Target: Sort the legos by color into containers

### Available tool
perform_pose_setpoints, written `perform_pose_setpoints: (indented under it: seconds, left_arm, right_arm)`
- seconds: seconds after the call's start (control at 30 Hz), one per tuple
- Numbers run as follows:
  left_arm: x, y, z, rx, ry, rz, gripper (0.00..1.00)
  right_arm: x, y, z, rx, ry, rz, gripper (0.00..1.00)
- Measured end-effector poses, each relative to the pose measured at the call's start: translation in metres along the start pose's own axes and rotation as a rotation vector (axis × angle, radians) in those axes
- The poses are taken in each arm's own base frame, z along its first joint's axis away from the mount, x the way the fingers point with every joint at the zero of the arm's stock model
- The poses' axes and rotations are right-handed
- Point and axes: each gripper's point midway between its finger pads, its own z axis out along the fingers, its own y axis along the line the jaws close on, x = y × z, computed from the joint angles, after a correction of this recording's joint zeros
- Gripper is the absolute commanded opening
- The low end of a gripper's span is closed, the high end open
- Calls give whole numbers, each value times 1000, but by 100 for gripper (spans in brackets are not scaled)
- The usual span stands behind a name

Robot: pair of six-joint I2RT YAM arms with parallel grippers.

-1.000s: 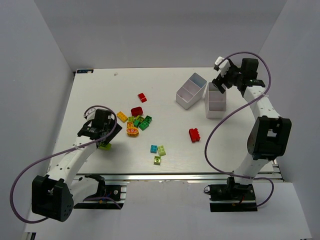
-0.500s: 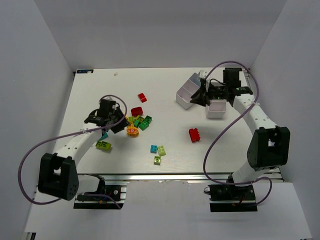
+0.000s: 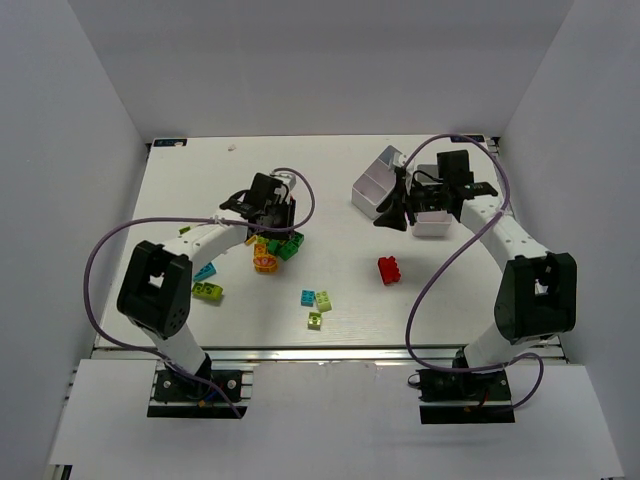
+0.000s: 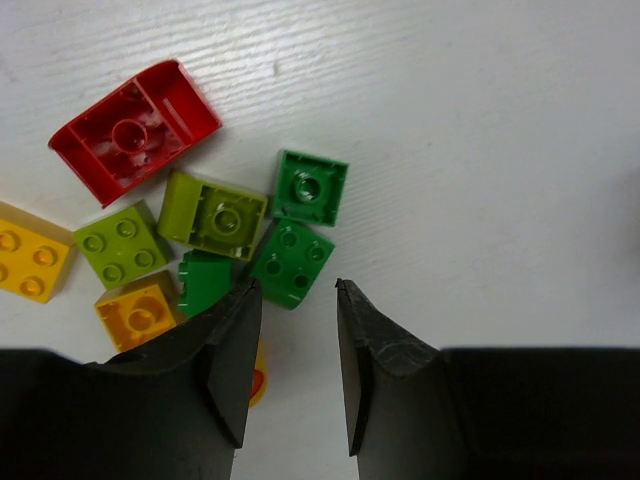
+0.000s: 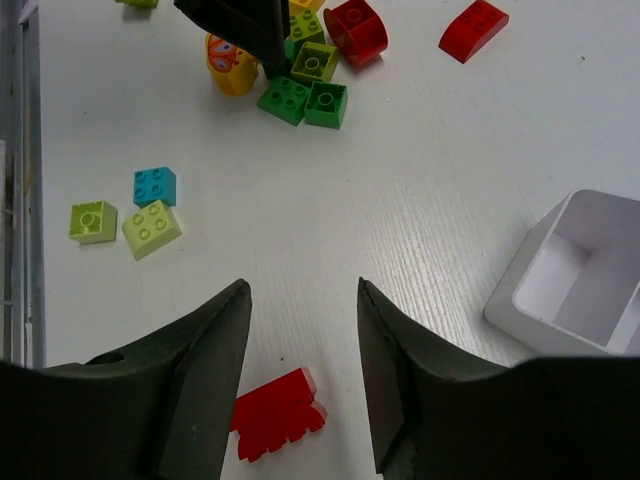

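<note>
Several legos lie bunched under my left gripper (image 3: 272, 215): a hollow red one (image 4: 135, 130), lime ones (image 4: 212, 213), green ones (image 4: 292, 265) and yellow ones (image 4: 30, 255). In the left wrist view my left gripper (image 4: 296, 288) stands narrowly open and empty, its tips just short of a green brick. My right gripper (image 3: 390, 215) hangs open above the table, left of the white containers (image 3: 378, 180). In its wrist view the right gripper (image 5: 302, 285) has a red brick (image 5: 275, 412) on the table below the gap, untouched.
Loose cyan (image 3: 308, 297) and lime (image 3: 323, 300) bricks lie near the front middle. A lime (image 3: 208, 291) and a cyan brick (image 3: 205, 271) lie at the left. A second container (image 3: 432, 222) sits partly under the right arm. A small red brick (image 5: 473, 28) lies behind the cluster.
My left arm swung right, away from the lime brick at the left, to over the cluster, jaws narrowing. My right arm came forward from behind the containers to their front left.
</note>
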Motion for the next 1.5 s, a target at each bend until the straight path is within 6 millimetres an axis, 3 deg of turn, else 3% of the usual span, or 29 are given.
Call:
perform_pose_setpoints:
  seconds: [0.13, 0.33, 0.4, 0.47, 0.5, 0.67, 0.77, 0.83, 0.97, 1.07, 1.5]
  left_arm:
    - [10, 10, 4, -45, 43, 67, 47]
    - [-9, 11, 6, -76, 9, 107, 48]
    - [-10, 15, 7, -107, 7, 84, 50]
    - [-8, 20, 5, -148, 11, 45, 52]
    - [-6, 23, 3, -176, 14, 20, 55]
    - [-1, 39, -21, -265, -19, -111, 62]
    - [-2, 46, -62, -281, -103, -208, 74]
    - [-7, 48, -79, -281, -157, -248, 77]
    - [-11, 49, -119, -264, -279, -324, 83]
    - [-8, 51, -137, -262, -332, -364, 84]
    - [13, 59, -151, -286, -347, -429, 84]
  right_arm:
    - [3, 3, 0, -1, 1, 15, 57]
    - [12, 2, 5, 22, 35, 38, 66]
    - [16, 5, 16, 37, 74, 25, 73]
    - [17, 15, 36, 31, 114, 6, 87]
    - [17, 21, 48, 21, 128, 1, 89]
    - [30, 38, 114, 35, 232, 6, 90]
    - [48, 27, 154, 76, 309, 52, 89]
    - [59, 18, 168, 104, 342, 73, 89]
    - [84, 6, 189, 143, 404, 105, 89]
    - [93, 1, 202, 163, 429, 108, 88]
    - [79, -18, 249, 206, 390, 33, 72]
